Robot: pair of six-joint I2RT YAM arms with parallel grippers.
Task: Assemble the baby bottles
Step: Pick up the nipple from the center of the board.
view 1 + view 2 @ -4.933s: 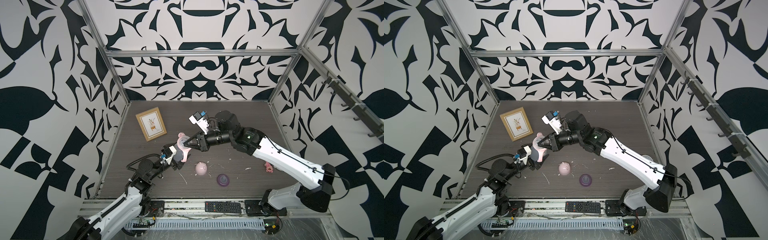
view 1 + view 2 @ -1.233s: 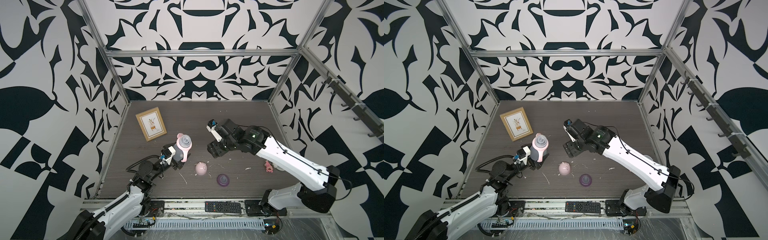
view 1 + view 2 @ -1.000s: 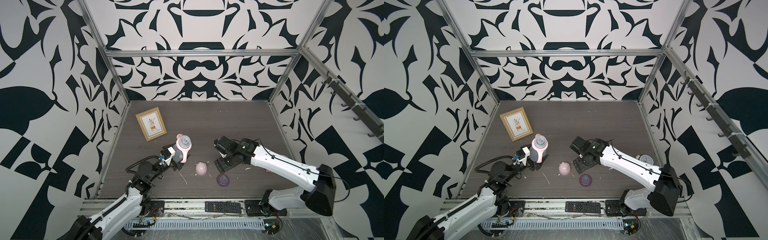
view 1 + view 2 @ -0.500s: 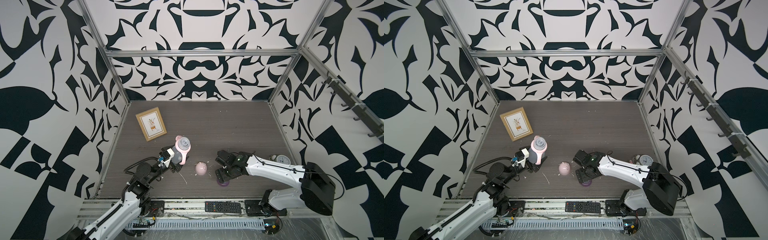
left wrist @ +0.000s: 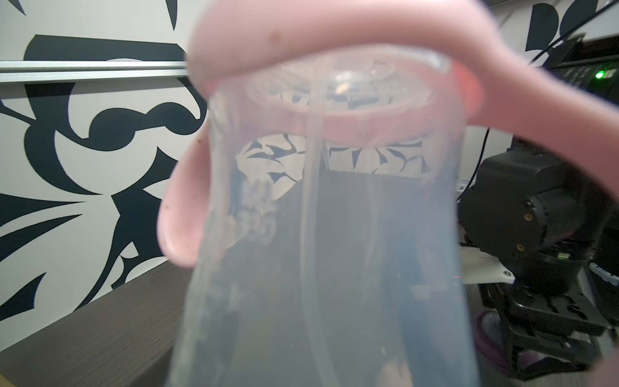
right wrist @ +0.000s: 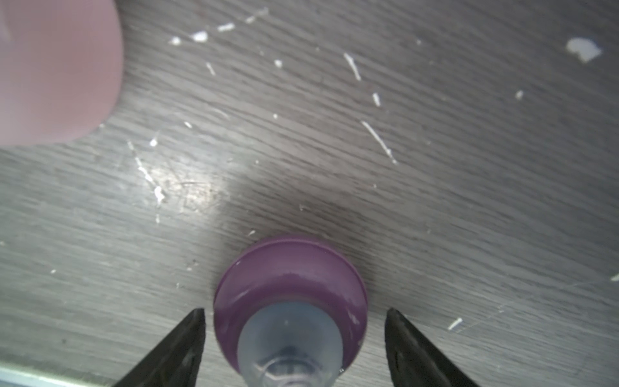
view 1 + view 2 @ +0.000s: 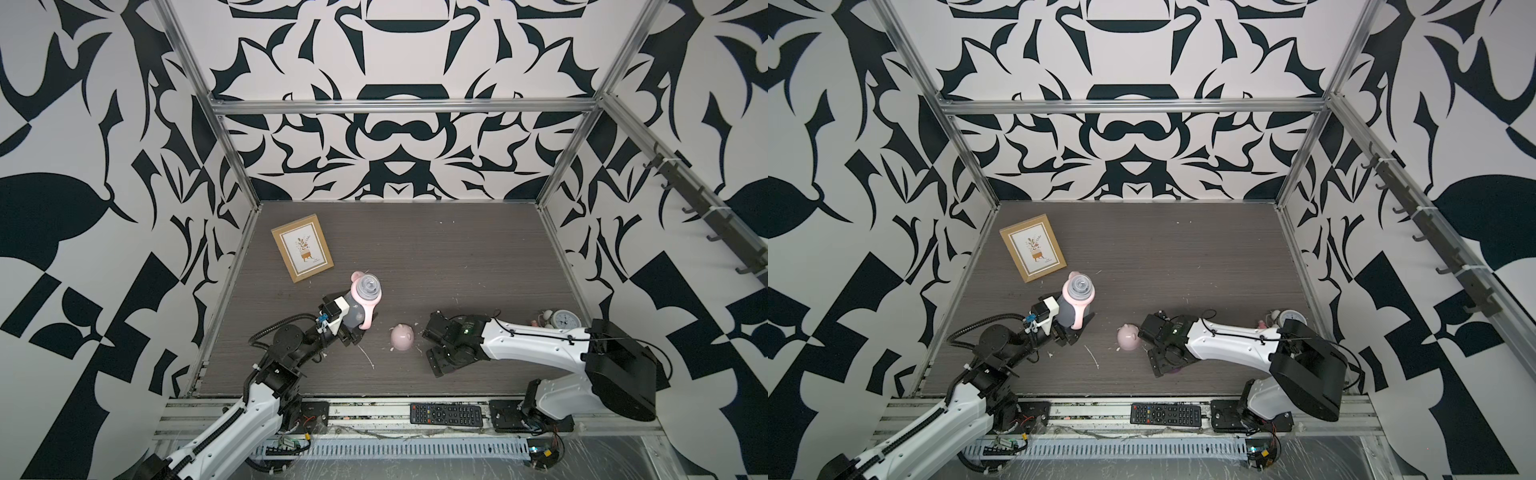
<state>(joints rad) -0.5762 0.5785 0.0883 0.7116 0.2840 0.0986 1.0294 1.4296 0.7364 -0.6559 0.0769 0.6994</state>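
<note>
Pink ring (image 7: 365, 291) and straw (image 5: 311, 234) are on the bottle (image 7: 353, 316), clamped by the left gripper (image 7: 347, 328) at 8 o'clock. To do: collar (image 6: 288, 278), cap (image 7: 402, 337). Right gripper (image 6: 294, 311) straddles the collar at 5 o'clock, jaws spread, not touching. Cap sits at 6. Tabletop (image 7: 457, 257) is dark woodgrain with white flecks; walls are patterned black-and-white.

collar (image 6: 288, 268): purple | cap (image 7: 402, 337): pink | bottle (image 5: 335, 268): translucent | table (image 7: 415, 257): grey woodgrain | walls (image 7: 395, 124): black-white

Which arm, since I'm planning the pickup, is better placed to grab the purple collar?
Right. The right gripper straddles the purple collar with open jaws, while the left gripper holds the bottle body.
</note>
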